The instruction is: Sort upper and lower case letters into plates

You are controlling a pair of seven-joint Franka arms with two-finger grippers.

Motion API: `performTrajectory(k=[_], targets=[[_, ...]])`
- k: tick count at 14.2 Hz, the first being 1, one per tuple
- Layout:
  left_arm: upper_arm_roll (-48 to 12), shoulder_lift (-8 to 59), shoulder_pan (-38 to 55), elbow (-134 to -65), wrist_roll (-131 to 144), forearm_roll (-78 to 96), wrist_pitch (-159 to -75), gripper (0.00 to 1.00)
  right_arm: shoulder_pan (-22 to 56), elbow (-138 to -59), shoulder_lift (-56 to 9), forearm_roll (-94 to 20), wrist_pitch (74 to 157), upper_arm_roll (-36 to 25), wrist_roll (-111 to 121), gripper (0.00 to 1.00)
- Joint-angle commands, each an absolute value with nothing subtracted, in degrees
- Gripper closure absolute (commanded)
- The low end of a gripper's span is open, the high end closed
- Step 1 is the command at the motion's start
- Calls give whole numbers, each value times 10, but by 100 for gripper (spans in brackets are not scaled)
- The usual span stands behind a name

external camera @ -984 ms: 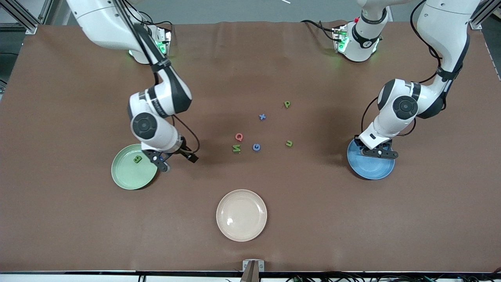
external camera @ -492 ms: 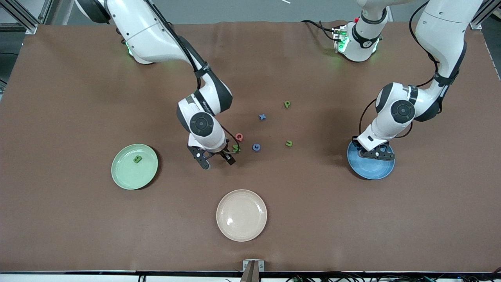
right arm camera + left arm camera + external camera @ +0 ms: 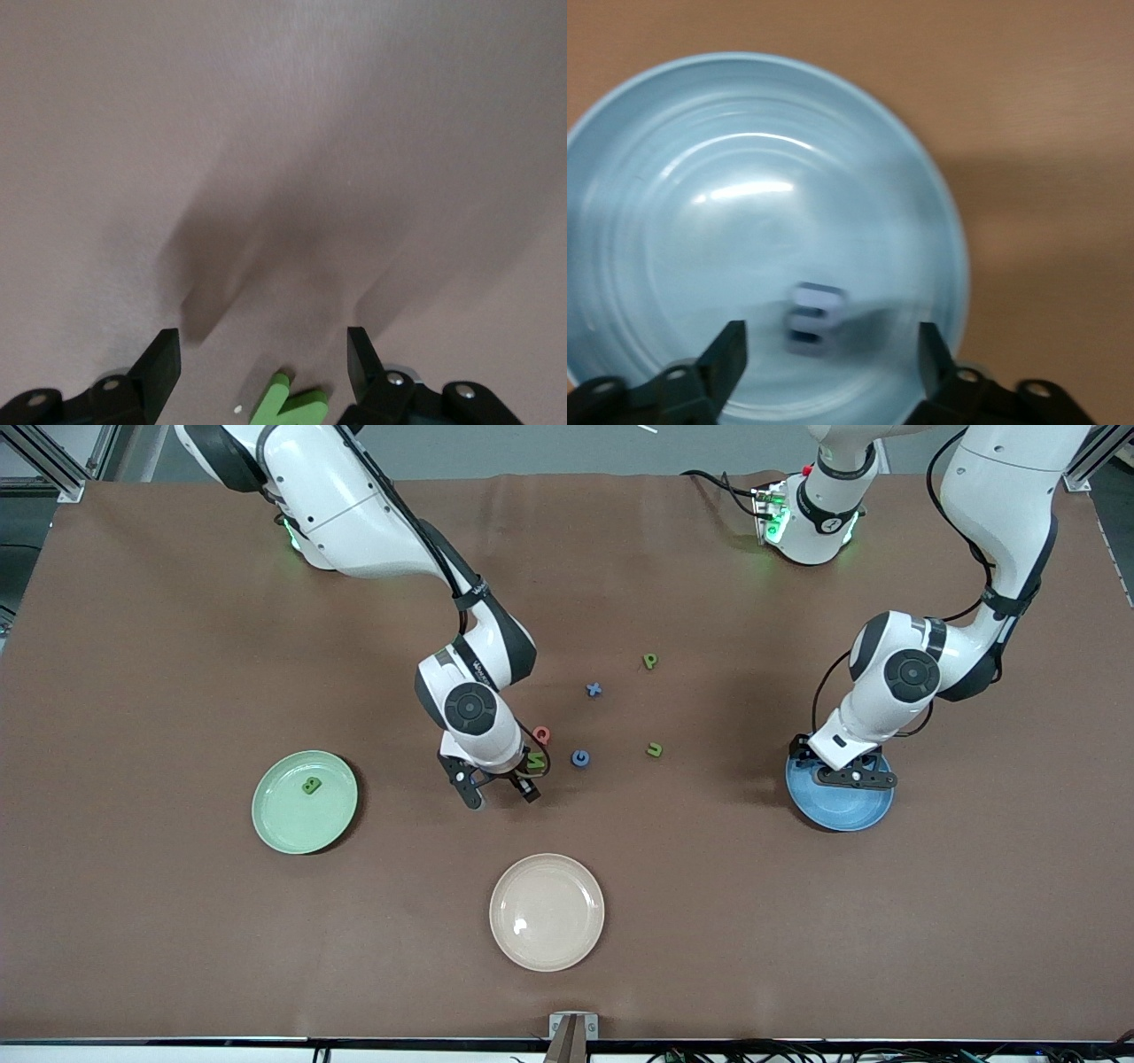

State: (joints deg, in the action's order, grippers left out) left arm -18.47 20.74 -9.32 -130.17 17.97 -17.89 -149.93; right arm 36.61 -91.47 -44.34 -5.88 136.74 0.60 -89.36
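Right gripper over the green letter; left gripper over the blue plate

The right gripper (image 3: 496, 786) hangs low over the desk (image 3: 159, 646) with its fingers apart and nothing between them. The green letter (image 3: 535, 761) lies flat just beside it, partly under the wrist, on the side away from the front camera. In the right wrist view the letter (image 3: 290, 404) sits between the two fingers, so I judge a short descent would bracket it. The right arm reaches in from its base, forearm sloping down, wrist pointing straight down. The red letter (image 3: 541, 734) lies just beside the green one. The left gripper (image 3: 852, 777) hovers over the sky-blue plate (image 3: 842, 810), fingers apart, with a small pale letter (image 3: 811, 319) in the plate between them. The mint-green plate (image 3: 282, 828), toward the right arm's end, holds one green letter (image 3: 311, 785).
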Motion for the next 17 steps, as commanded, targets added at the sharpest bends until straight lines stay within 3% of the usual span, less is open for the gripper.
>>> performTrajectory(k=[1, 6, 8, 10, 13, 14, 17], targets=[[-243, 171, -95, -1307, 270, -188, -1452, 0, 380, -907, -451, -54, 1371, 0, -914, 16], [-348, 169, -91, -1286, 435, -184, -1427, 0, 395, -908, -450, -54, 1367, 0, -930, 18], [-383, 189, -85, -1261, 496, -183, -1412, 0, 400, -907, -450, -54, 1367, 0, -940, 27], [-401, 217, -63, -1230, 568, -183, -1398, 0, 401, -908, -449, -54, 1366, 0, -940, 41], [-400, 249, 2, -1191, 655, -183, -1391, 0, 401, -907, -447, -54, 1362, 0, -940, 93], [-399, 259, 15, -1185, 670, -183, -1391, 0, 396, -907, -446, -54, 1362, 0, -938, 98], [-399, 276, 39, -1169, 707, -184, -1391, 0, 384, -907, -437, -54, 1354, -3, -923, 100]])
